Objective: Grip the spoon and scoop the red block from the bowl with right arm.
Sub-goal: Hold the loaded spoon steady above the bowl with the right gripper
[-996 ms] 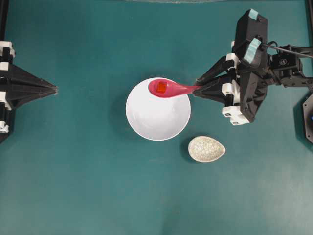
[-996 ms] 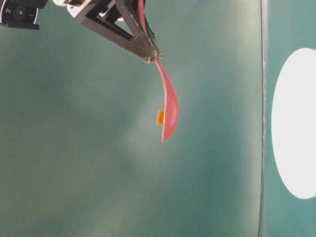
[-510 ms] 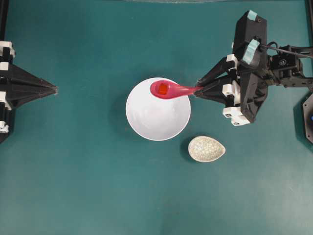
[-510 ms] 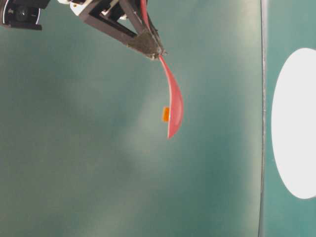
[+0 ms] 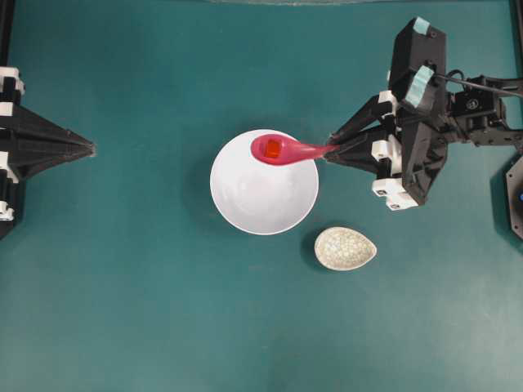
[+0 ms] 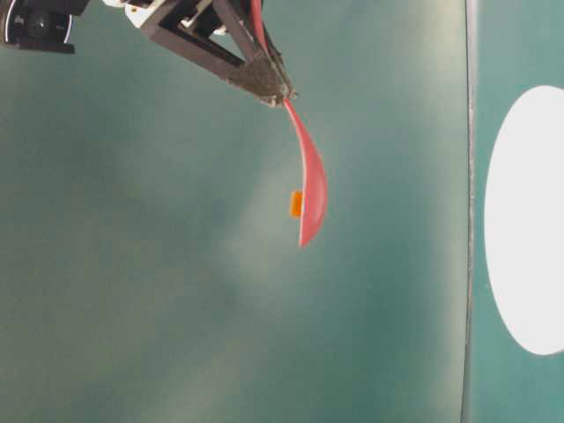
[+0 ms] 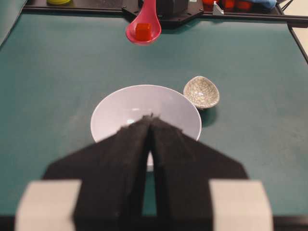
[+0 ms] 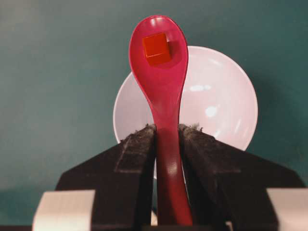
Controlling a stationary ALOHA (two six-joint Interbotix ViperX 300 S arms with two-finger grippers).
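Note:
My right gripper (image 5: 329,150) is shut on the handle of the pink-red spoon (image 5: 282,149), seen close up as the spoon (image 8: 161,77) between its fingers (image 8: 139,159). The red block (image 5: 272,146) lies in the spoon's scoop; the red block (image 8: 156,48) also shows in the right wrist view. The spoon hangs in the air over the far rim of the white bowl (image 5: 261,204), which holds nothing visible. In the table-level view the spoon (image 6: 310,185) carries the block (image 6: 297,204). My left gripper (image 5: 91,149) rests shut at the left, apart from everything.
A small speckled teardrop dish (image 5: 345,248) sits on the teal table just right of and nearer than the bowl. It shows again as the dish (image 7: 201,92) in the left wrist view, beside the bowl (image 7: 120,108).
Over the last second the spoon with the block stayed almost still; in the last half second nothing moved.

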